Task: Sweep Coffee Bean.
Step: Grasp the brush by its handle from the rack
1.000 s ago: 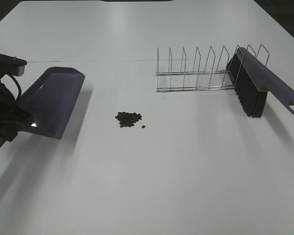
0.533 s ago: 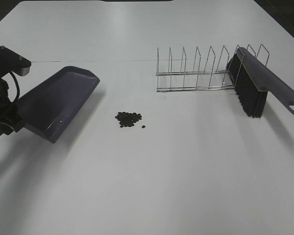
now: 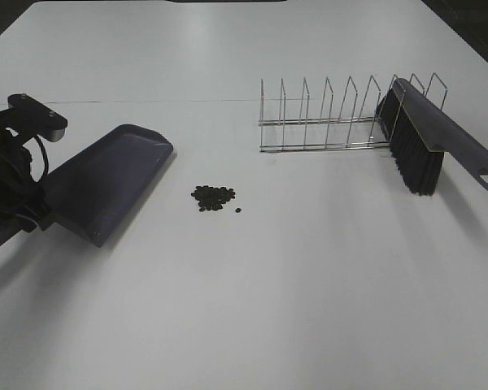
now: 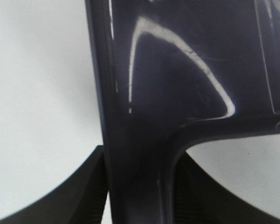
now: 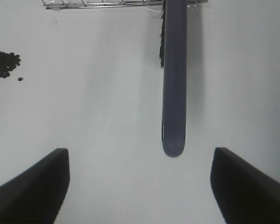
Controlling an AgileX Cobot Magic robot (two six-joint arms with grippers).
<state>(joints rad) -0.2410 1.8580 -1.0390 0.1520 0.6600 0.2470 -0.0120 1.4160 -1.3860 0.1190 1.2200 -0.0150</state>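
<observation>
Step in hand: setting up the sweep. Neither tool is at the beans yet.

Left gripper (image 4: 140,196): clamped tight on the handle of the dustpan (image 3: 110,179). The pan sits at the left of the tabletop (image 3: 309,309), wide mouth angled to the far right. Whether its lip touches the surface I cannot tell.

Right gripper (image 5: 140,186): jaws wide apart, nothing between them, lined up behind the free end of the brush (image 3: 427,138) handle but short of it.

Coffee bean (image 3: 214,197): a tight little heap near the middle of the tabletop, just right of the pan and well left of the brush, with one stray bean at its right edge.

Next move, by my reading: the right gripper advances and closes on the handle. The pan lip then has to go down flat beside the heap, mouth turned toward it.

Materials:
- Dustpan: glossy dark purple-grey plastic, smooth, scoop-shaped with raised side walls.
- Brush: same plastic, long rounded handle, dense black bristles. Its head leans on the right end of the wire rack (image 3: 325,122).
- Rack: thin bright metal loops.
- Beans: small, dark, roundish, likely to roll.
- Tabletop: matte white, flat.
</observation>
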